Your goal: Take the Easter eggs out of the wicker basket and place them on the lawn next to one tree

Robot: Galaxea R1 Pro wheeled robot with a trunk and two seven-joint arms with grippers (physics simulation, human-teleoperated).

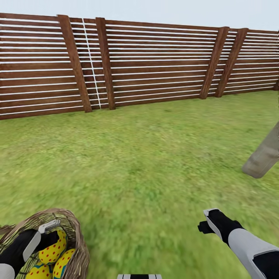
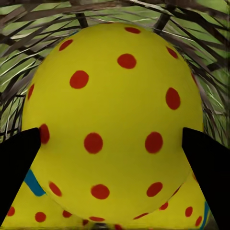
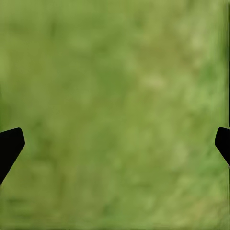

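My left hand (image 2: 112, 148) in wicker basket (image 1: 75, 232), fingers astride red-dotted egg (image 2: 112, 115), grip unconfirmed | my right hand (image 3: 115, 143) spread apart over lawn (image 1: 155, 162)

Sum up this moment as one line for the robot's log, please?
left gripper: jaws around red-dotted egg in wicker basket | right gripper: open over lawn | tree trunk ahead right

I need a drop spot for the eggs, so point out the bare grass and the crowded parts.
Bare mottled green lawn runs from the brown wicker basket to the dark slatted fence and right to the grey-brown trunk. Crowded: inside the basket, where the left gripper straddles the yellow red-dotted egg. The right gripper hangs over bare grass.
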